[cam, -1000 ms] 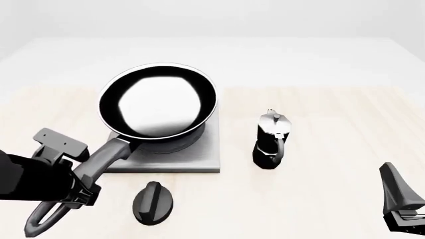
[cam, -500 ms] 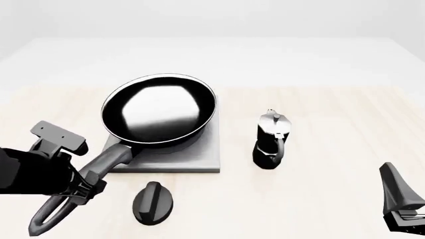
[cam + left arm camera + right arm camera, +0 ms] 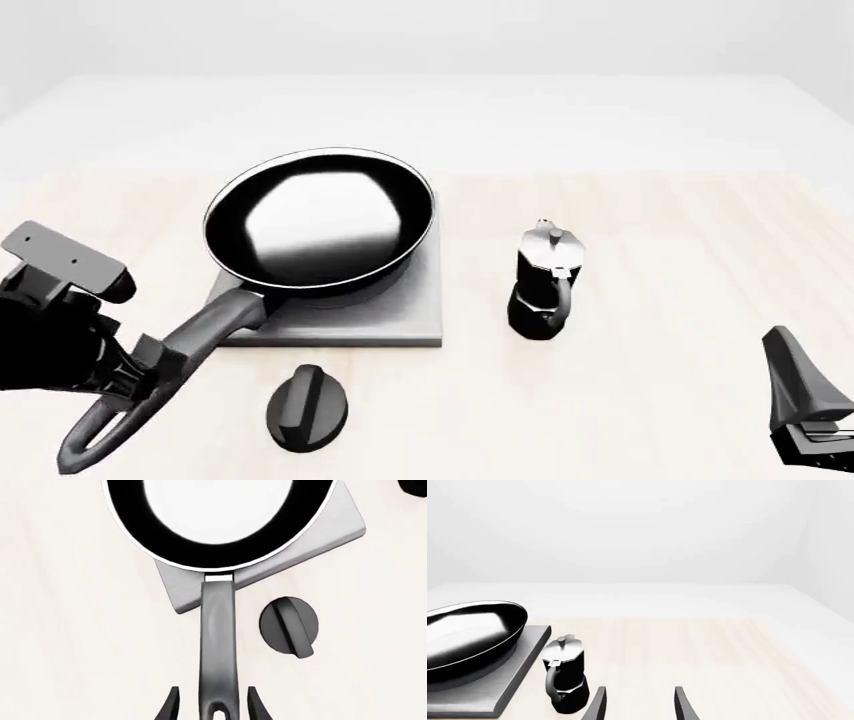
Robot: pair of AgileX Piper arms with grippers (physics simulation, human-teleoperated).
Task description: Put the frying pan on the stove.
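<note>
Pan on the stove, handle toward the left arm

The frying pan sits on the stove, its long handle slanting back toward the near left edge of the table. The left gripper lies low along that handle, fingers spread either side of the looped end without touching it. The right gripper is also spread, holding nothing, far to the right of the moka pot. A knob lies just before the stove.

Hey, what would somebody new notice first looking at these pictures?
The big glossy frying pan sitting on the grey stove left of centre, its long handle reaching toward the left gripper, whose fingers flank the loop end. Beside the stove stand a small moka pot and a black knob.
</note>
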